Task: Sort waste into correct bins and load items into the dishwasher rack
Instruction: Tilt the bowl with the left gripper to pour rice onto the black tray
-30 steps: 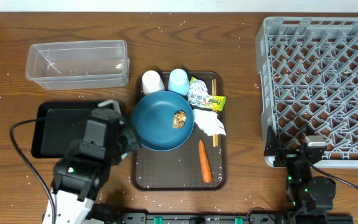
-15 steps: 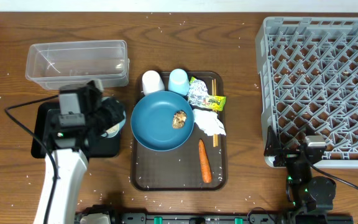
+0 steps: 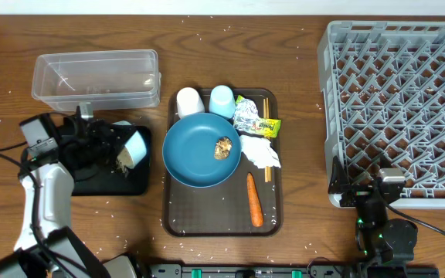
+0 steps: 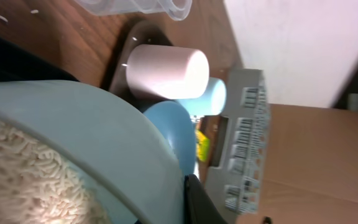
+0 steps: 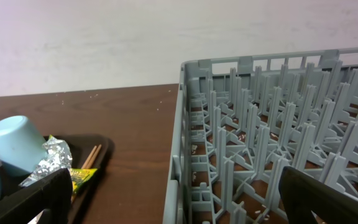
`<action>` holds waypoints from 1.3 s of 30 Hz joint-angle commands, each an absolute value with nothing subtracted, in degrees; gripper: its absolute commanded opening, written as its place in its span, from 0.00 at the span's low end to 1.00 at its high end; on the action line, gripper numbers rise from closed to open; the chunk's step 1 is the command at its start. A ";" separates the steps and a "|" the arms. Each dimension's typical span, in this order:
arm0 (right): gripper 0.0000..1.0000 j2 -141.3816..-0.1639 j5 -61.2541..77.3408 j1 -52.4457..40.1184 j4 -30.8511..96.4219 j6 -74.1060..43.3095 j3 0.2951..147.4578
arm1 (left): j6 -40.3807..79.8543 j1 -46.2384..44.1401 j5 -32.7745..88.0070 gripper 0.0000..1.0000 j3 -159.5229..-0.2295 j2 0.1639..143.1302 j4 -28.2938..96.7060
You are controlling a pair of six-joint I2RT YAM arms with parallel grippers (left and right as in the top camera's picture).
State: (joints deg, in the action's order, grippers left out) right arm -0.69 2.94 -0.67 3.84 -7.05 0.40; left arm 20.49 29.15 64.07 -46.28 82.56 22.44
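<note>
My left gripper (image 3: 114,145) is shut on the small white bowl (image 3: 136,147) and holds it tilted over the black tray (image 3: 91,184). White rice (image 3: 120,160) shows at the bowl's mouth and fills the bowl in the left wrist view (image 4: 17,171). The dark-blue dish (image 3: 195,154) holds the brown food lump (image 3: 223,147). The white cup (image 3: 188,101), light-blue cup (image 3: 222,100), foil ball (image 3: 246,116), packet (image 3: 268,127), tissue (image 3: 261,152), carrot (image 3: 254,199) and chopsticks (image 3: 266,104) lie around it. My right gripper (image 5: 179,208) is open and empty beside the rack (image 3: 400,108).
The clear tub (image 3: 95,77) stands empty behind the black tray. The brown serving tray (image 3: 222,224) carries the dish, cups and waste. Rice grains are scattered over the table. The rack's near wall (image 5: 197,155) is close to my right gripper.
My left arm has swung left from the dish's edge to over the black tray with the white bowl, and the bowl is now tilted. The right arm has not moved.
</note>
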 commanded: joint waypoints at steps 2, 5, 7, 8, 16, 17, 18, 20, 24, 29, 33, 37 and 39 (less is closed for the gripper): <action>0.99 -0.38 3.01 -1.04 4.05 -6.76 0.32 | 18.44 31.83 73.69 0.06 -46.17 85.86 21.85; 0.99 -0.38 3.01 -1.04 4.05 -6.76 0.32 | 18.44 33.36 78.85 0.06 -46.17 88.05 20.25; 0.99 -0.38 3.01 -1.04 4.05 -6.76 0.32 | 18.44 34.63 80.86 0.06 -46.17 89.01 19.75; 0.99 -0.38 3.01 -1.04 4.05 -6.76 0.32 | 18.44 35.33 81.06 0.06 -46.17 89.27 19.79; 0.99 -0.38 3.01 -1.04 4.05 -6.76 0.32 | 19.42 40.29 90.11 0.06 -46.19 89.62 18.46; 0.99 -0.38 3.01 -1.04 4.05 -6.76 0.32 | 20.29 40.77 90.13 0.06 -46.19 89.58 18.50; 0.99 -0.38 3.01 -1.04 4.05 -6.76 0.32 | 20.64 41.08 90.13 0.06 -46.19 89.58 18.52; 0.99 -0.38 3.01 -1.04 4.05 -6.76 0.32 | 20.71 41.47 90.13 0.06 -46.19 89.58 18.52; 0.99 -0.38 3.01 -1.04 4.05 -6.76 0.32 | 23.31 41.63 90.13 0.06 -46.19 89.58 18.39; 0.99 -0.38 3.01 -1.04 4.05 -6.76 0.32 | 24.34 41.60 90.15 0.06 -46.19 89.49 21.47; 0.99 -0.38 3.01 -1.04 4.05 -6.76 0.32 | 24.75 41.80 90.11 0.06 -46.19 89.43 19.46; 0.99 -0.38 3.01 -1.04 4.05 -6.76 0.32 | 32.73 43.09 90.15 0.06 -46.19 89.36 15.18; 0.99 -0.38 3.01 -1.04 4.05 -6.76 0.32 | 34.37 43.05 90.13 0.06 -46.19 88.97 16.56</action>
